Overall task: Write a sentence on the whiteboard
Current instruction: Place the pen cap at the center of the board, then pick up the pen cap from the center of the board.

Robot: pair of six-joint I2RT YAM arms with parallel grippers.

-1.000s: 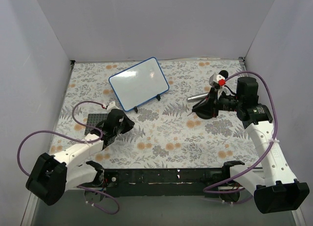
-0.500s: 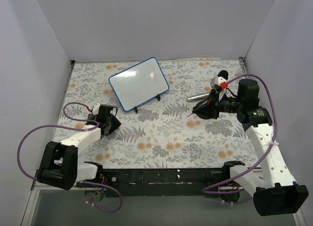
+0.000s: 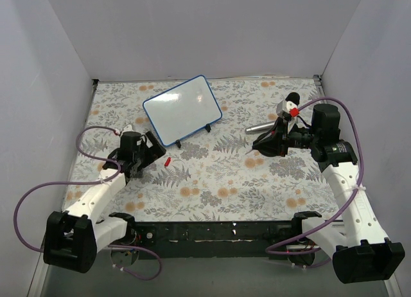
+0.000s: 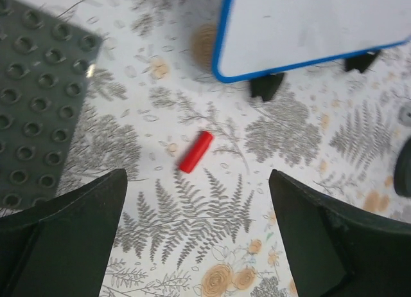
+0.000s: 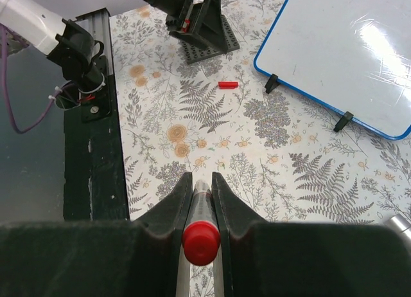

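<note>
**Left end effector released, right clenched on the marker**

The left wrist view shows what the overhead camera barely resolves. A small red cylinder [image 4: 196, 152] lies loose on the fern-print tabletop [image 4: 212, 213], between the dark grey studded plate [image 4: 38, 104] and the near corner of the whiteboard [image 4: 308, 24]. It touches neither of them. From above the cylinder is only a red fleck [image 3: 167, 161] just beside the left end effector [image 3: 153, 150].

The right wrist view alone shows the grip on the marker [image 5: 200, 236]. The barrel sits pinched between the two fingers with its red end toward the camera. The same view shows the whiteboard [image 5: 347, 53] well apart, across the tabletop, standing on small black feet.

The top view places the whiteboard [image 3: 183, 110] at the far centre-left of the tabletop, tilted, its face white with glare.

The left end effector [image 4: 199, 245] is spread wide and holds nothing, and its fingers frame the bare tabletop below the cylinder. The right end effector [image 5: 201, 194] is clenched on the marker, high over the tabletop at the right side.
</note>
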